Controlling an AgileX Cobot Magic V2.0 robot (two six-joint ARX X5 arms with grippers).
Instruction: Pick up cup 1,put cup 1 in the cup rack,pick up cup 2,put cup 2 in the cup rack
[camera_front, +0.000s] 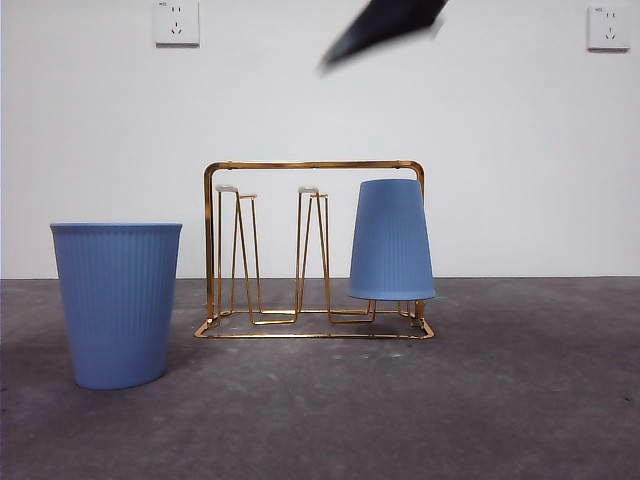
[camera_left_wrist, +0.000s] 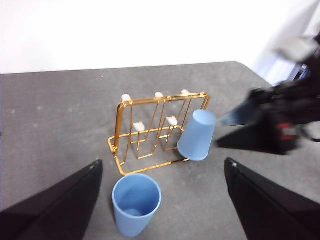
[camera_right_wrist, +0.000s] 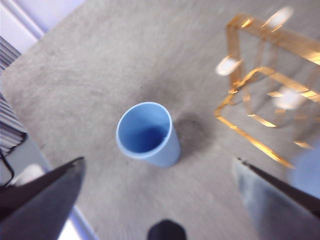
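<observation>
One blue cup (camera_front: 391, 240) is already upside down on the gold wire cup rack (camera_front: 313, 166), sitting over a prong at one end of it and leaning a little, its rim just above the rack's base. The other prongs, with their white tips, stand bare. The second blue cup (camera_front: 117, 303) stands upright, mouth up, on the dark grey table (camera_front: 520, 400), just beside the opposite end of the rack and not touching it.

The left gripper (camera_left_wrist: 160, 200) is held up and back from the upright cup with its jaws spread wide and nothing between them. The right gripper (camera_right_wrist: 160, 200) is also up in the air, looking down on that same cup, its jaws far apart and empty. In the level view from the front, only a blurred black tip (camera_front: 380, 28) of an arm shows near the top edge, above the rack.
</observation>
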